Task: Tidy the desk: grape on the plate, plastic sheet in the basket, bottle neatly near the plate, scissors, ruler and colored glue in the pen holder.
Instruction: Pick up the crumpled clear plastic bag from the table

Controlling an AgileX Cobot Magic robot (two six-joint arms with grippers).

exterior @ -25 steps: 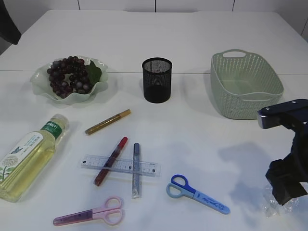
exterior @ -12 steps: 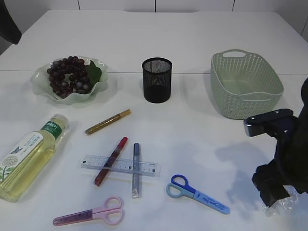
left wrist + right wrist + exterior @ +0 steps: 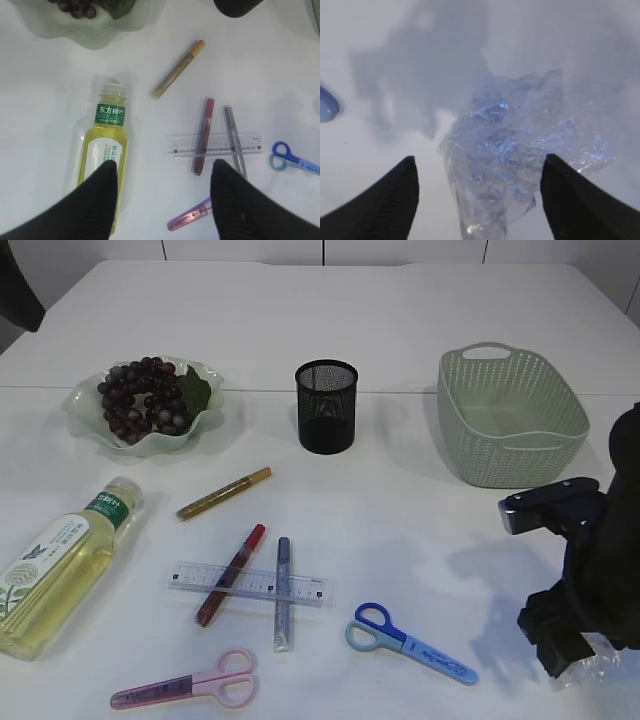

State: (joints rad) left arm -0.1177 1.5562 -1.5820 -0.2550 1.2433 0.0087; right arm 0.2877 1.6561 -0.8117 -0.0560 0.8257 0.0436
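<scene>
the plastic-sheet step is in hand: the right gripper, jaws spread, is down at the crumpled sheet lying on the table's near right. next it seems to need pinching, then a carry to the basket.

One camera stands in front of the table and looks down at a slant. The left wrist camera looks down from higher up; both show the ruler. The right wrist camera sits very close over crumpled plastic, a bit blurry, maybe the table's near right corner.
</scene>
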